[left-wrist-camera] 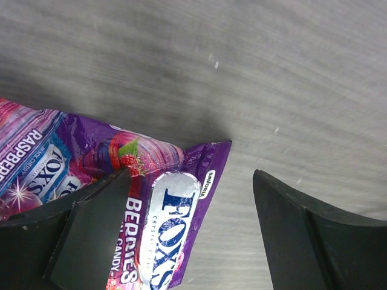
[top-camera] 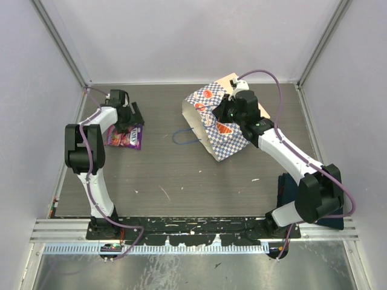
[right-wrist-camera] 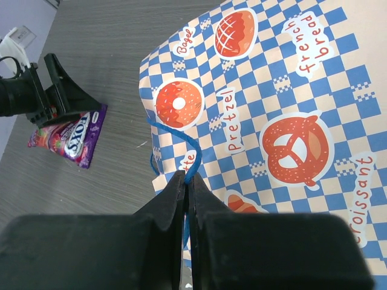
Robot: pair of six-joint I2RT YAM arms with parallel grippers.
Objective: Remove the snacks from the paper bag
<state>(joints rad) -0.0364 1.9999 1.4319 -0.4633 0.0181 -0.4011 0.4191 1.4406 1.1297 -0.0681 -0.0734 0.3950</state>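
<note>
The left end effector (left-wrist-camera: pixel 190 176) is released, fingers apart above what seems to be a purple Fox's candy packet (left-wrist-camera: pixel 163 235) on the worktop (left-wrist-camera: pixel 272 72). The right end effector (right-wrist-camera: pixel 186 179) is clenched on the blue cord handle (right-wrist-camera: pixel 181 136) of the paper bag (right-wrist-camera: pixel 290 121)

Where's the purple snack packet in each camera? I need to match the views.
Top external: purple packet at the far left of the table, beneath the left gripper.
Left wrist: purple packet lower left, partly under one gripper finger.
Right wrist: purple packet at the left edge, mid-height.
Shared landmark: the left gripper, over it in every view.
</note>
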